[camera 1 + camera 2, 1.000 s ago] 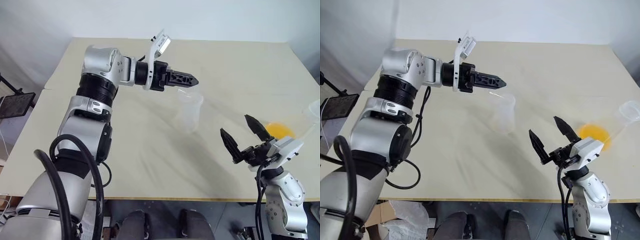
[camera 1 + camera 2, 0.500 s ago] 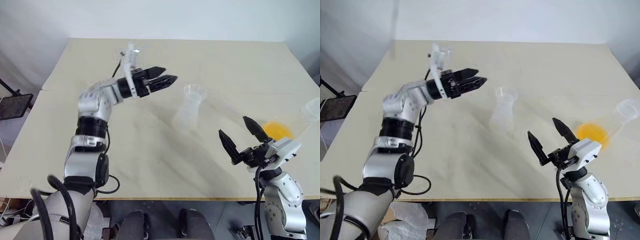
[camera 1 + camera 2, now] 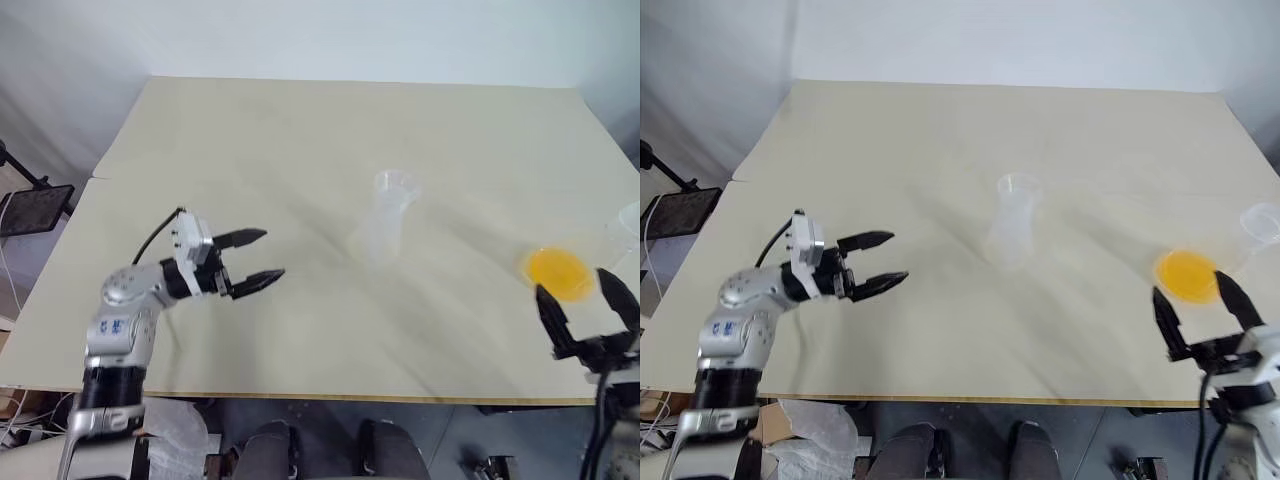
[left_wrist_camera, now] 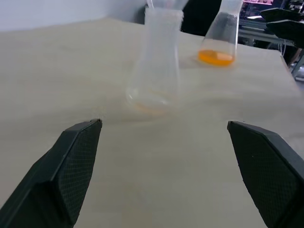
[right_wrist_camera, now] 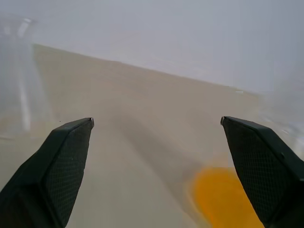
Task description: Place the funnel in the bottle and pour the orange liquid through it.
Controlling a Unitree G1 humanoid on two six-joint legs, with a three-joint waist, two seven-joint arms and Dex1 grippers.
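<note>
Funnel [image 3: 396, 184] sits in the bottle [image 3: 380, 232] mid-table in our head views, both claws spread empty, left gripper [image 3: 252, 261] near-left, right gripper [image 3: 584, 310] beside the flask's orange liquid [image 3: 556, 270]; our 2 wrist views agree, so we should grasp that flask high, tilting slowly.

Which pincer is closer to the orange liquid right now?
Right. The right pincer hangs beside the orange liquid at the table's right side; the left pincer is at the near left, left of the bottle.
</note>
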